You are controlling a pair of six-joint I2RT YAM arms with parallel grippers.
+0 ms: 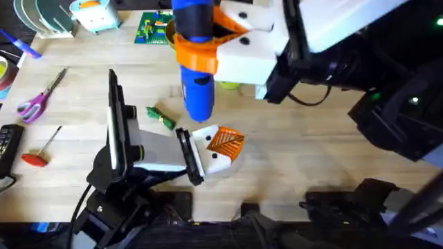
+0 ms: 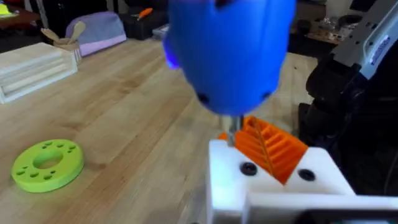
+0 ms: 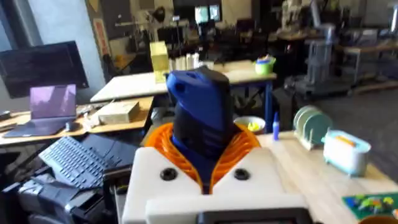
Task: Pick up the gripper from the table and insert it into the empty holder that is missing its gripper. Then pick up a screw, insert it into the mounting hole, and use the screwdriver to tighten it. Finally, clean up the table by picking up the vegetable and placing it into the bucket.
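Firmly, right hand (image 3: 208,174) clamps the screwdriver (image 1: 195,62).

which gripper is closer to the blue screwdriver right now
Right. The right gripper is clamped around the screwdriver, holding it upright. The left gripper sits just below its tip, its white-and-orange fingers closed.

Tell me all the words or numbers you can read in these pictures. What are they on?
None can be read.
The laptop screen shows a picture, its writing too blurred.
The green board at the table's far edge has small coloured pieces on it, any print too small to read.
The screwdriver shows no label.
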